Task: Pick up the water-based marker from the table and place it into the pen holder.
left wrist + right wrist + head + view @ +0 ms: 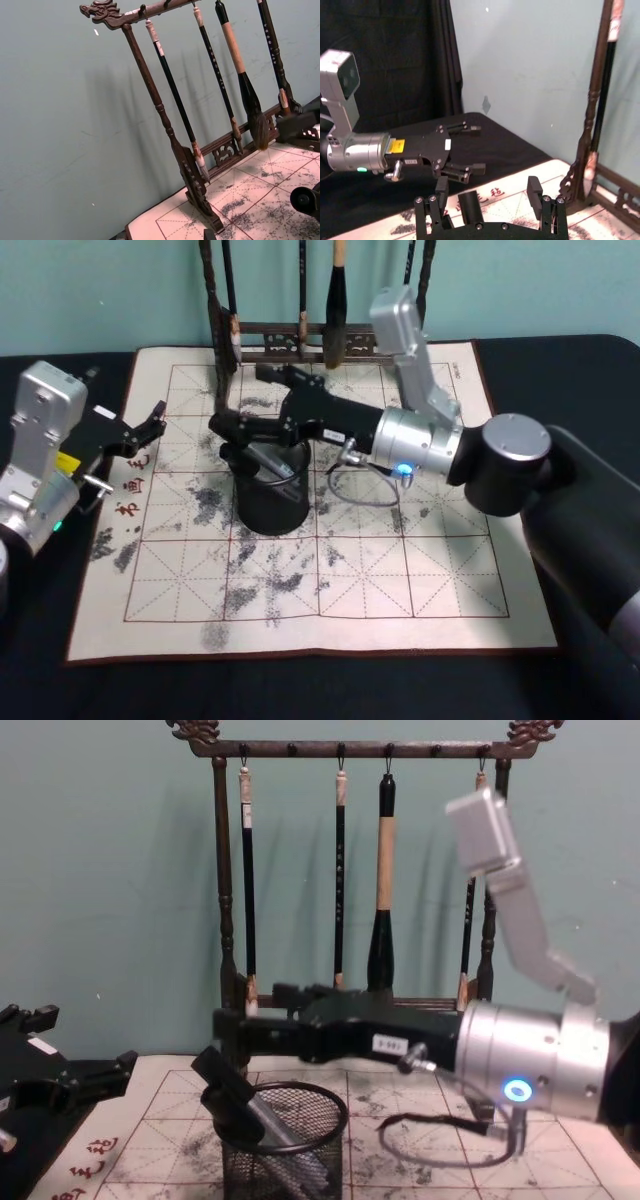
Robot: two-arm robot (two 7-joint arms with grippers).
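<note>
- The left gripper [150,426] sits at the left of the head view, over the mat's left edge; its two black fingers are spread apart and hold nothing. In the right wrist view the same gripper [465,150] shows mid-frame with a clear gap between its fingers.
- The pen holder [268,492], one round black wire-mesh cup with a solid rim, stands left of centre in the head view on the table [400,590], a white felt mat with a red grid and grey ink stains.
- Two water-based markers lean tilted inside the cup in the chest view, their silver barrels down in the mesh and their wide black caps poking over the rim at the left.
- The right gripper [232,426] reaches in from the right, just above the cup; its fingers stand apart, clear of the markers.
- Behind, at top centre, one dark wooden brush rack [224,880] with carved ends carries four hanging brushes [381,890].
</note>
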